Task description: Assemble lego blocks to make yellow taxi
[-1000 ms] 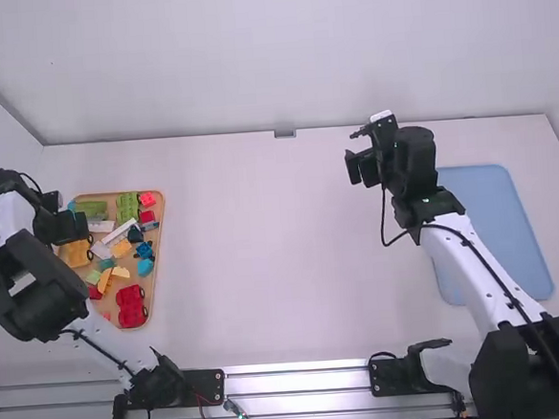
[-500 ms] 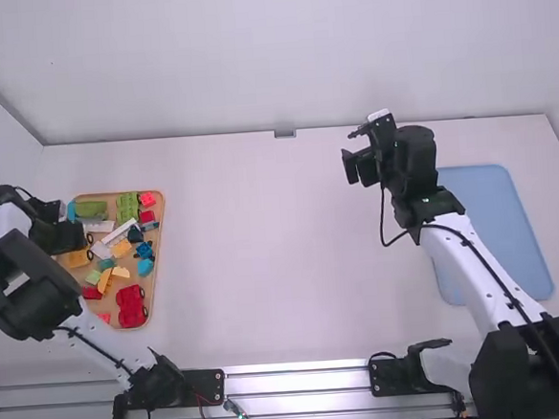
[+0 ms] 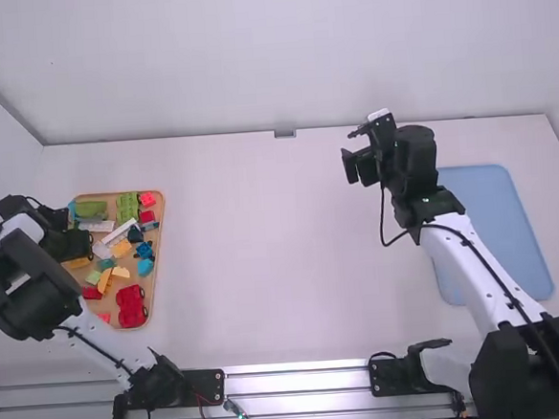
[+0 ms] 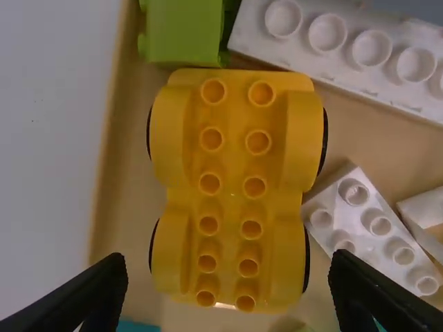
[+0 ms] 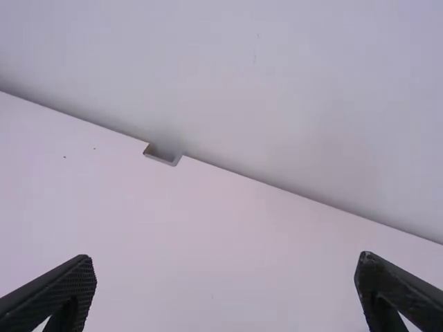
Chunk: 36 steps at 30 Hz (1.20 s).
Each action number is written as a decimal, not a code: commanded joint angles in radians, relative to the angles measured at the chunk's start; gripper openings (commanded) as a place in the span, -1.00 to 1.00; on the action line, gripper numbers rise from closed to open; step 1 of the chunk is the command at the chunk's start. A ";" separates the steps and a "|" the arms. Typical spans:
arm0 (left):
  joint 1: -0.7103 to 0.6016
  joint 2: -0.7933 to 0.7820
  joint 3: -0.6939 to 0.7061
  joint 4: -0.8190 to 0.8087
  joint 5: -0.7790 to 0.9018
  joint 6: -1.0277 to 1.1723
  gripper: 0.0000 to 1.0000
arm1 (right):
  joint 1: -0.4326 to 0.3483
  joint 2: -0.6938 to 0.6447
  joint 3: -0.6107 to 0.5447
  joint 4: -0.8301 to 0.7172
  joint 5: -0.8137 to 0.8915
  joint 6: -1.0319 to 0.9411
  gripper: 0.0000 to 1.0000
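My left gripper [image 3: 79, 245] hangs over the left side of the wooden tray, partly covering the yellow car base [image 3: 76, 263]. In the left wrist view that yellow base [image 4: 232, 187], with wheels on its sides and two rows of studs, lies in the tray. The left gripper [image 4: 228, 294] is wide open there, a finger to either side of the base's lower end, not touching it. Over the table's far right part is my right gripper [image 3: 361, 167]; in the right wrist view the gripper [image 5: 225, 283] stands open with nothing between its fingers.
The wooden tray [image 3: 157, 276] holds a red car base [image 3: 131, 306], green blocks [image 3: 127, 208], a long white brick [image 4: 346, 52], a smaller white brick [image 4: 374, 225] and blue pieces [image 3: 144, 250]. A blue mat [image 3: 497, 233] lies at the right, beside the right arm.
The left gripper first drew back slightly to the left, then came right over the yellow base. The right arm shifted slightly left at first, then stayed still.
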 commanded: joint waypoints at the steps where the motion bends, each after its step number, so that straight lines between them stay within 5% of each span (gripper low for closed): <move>1: 0.011 0.018 -0.023 0.018 0.015 0.014 0.53 | 0.006 0.006 0.037 0.000 -0.003 0.003 0.98; 21: 0.041 0.086 -0.026 0.080 0.068 0.062 0.42 | 0.006 0.006 0.037 0.007 -0.003 0.003 0.98; 28: 0.043 0.087 -0.026 0.060 0.071 0.068 0.08 | 0.006 0.006 0.037 0.006 -0.003 0.003 0.98; 32: 0.041 0.085 -0.023 0.062 0.070 0.049 0.05 | 0.006 0.006 0.037 0.003 -0.002 0.003 0.98; 36: 0.041 0.073 0.033 0.013 0.077 -0.042 -0.31 | 0.006 0.006 0.037 0.003 -0.003 0.003 0.98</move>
